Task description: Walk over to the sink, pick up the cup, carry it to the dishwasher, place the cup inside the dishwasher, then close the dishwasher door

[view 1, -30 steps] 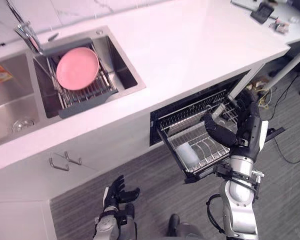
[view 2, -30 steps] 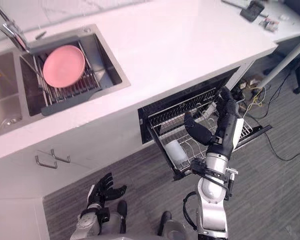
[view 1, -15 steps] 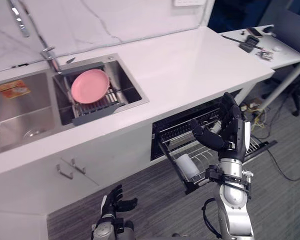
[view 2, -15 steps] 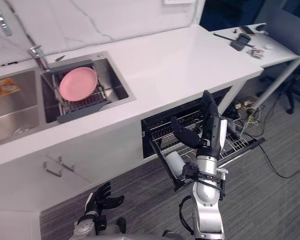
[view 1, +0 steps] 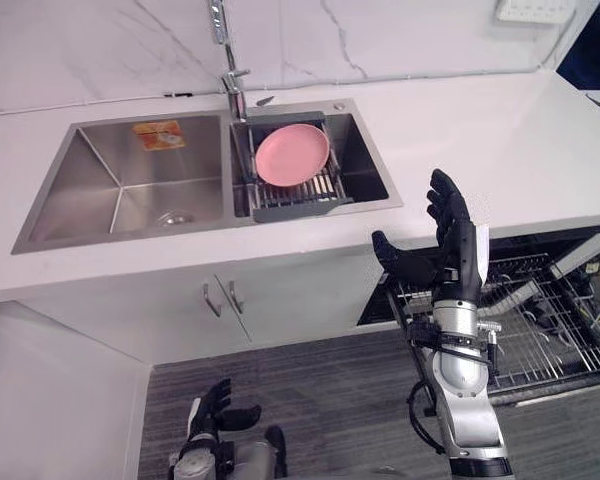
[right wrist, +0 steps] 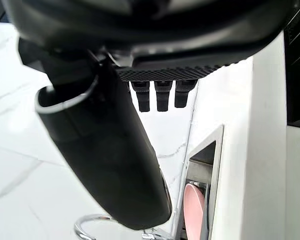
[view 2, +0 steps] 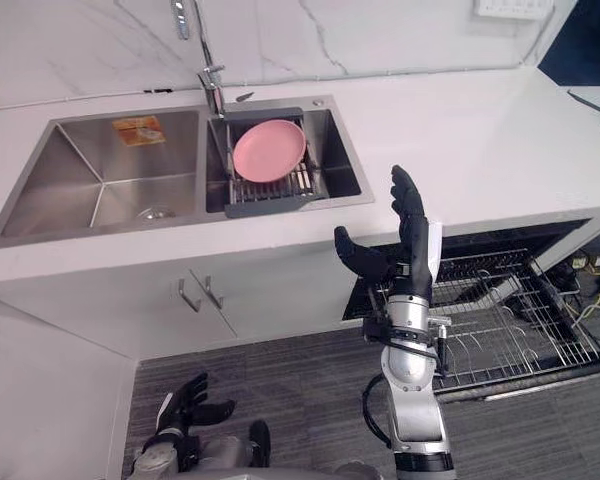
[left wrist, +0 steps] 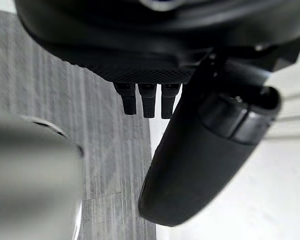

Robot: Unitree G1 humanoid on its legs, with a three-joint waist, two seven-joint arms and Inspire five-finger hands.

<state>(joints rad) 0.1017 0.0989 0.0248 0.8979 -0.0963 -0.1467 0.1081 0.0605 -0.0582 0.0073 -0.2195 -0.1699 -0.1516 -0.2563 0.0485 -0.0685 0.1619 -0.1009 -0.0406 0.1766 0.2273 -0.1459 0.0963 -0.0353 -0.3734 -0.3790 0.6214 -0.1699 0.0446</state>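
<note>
My right hand point(view 1: 450, 240) is raised in front of the counter edge, open with its fingers straight and its thumb spread. It holds nothing, as the right wrist view confirms with straight fingers point(right wrist: 157, 97). The dishwasher stands open to its right, with the wire rack point(view 1: 550, 330) pulled out over the lowered door point(view 2: 580, 372). A pale tube-like piece point(view 1: 507, 300) lies on the rack by my forearm; I cannot tell whether it is the cup. My left hand point(view 1: 215, 410) hangs low over the floor, open and empty.
A double steel sink point(view 1: 120, 190) is set in the white counter point(view 1: 500, 140), with a tap point(view 1: 225, 50) behind it. A pink plate point(view 1: 292, 153) rests on a drying rack in the right basin. Cabinet doors with handles point(view 1: 220, 298) stand below. The floor is grey wood.
The whole picture has swung towards the sink, so the camera moved. My right hand stays raised and open, now at the rack's left end instead of over it.
</note>
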